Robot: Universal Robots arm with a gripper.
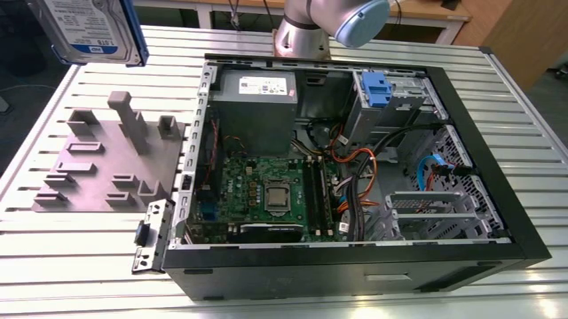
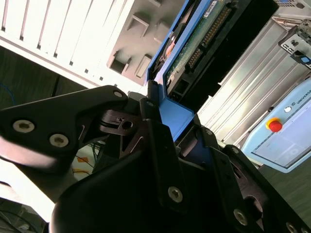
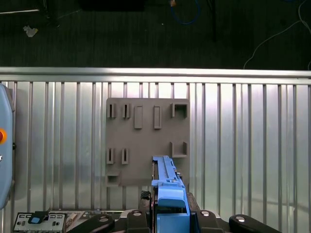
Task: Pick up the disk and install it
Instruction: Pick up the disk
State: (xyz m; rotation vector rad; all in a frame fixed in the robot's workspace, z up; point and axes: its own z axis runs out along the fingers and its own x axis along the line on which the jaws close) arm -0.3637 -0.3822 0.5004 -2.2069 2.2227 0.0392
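High over the slotted tray (image 3: 146,131), we see the gripper (image 3: 171,206) clenched on the disk (image 1: 89,30); open computer case (image 1: 337,262) just beside the tray.

Upper disk (image 1: 89,28) beyond exterior view's edge

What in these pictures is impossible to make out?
- Exterior view: the disk is cut off by the picture's top edge, so its upper part is lost.
- First wrist view: the disk stands edge-on, hiding its label, and covers a corner of the grey tray.
- Second wrist view: the gripper, shut on the disk's blue frame, hides its near end.
- Exterior view: cables hide what lies beneath them in the computer case.
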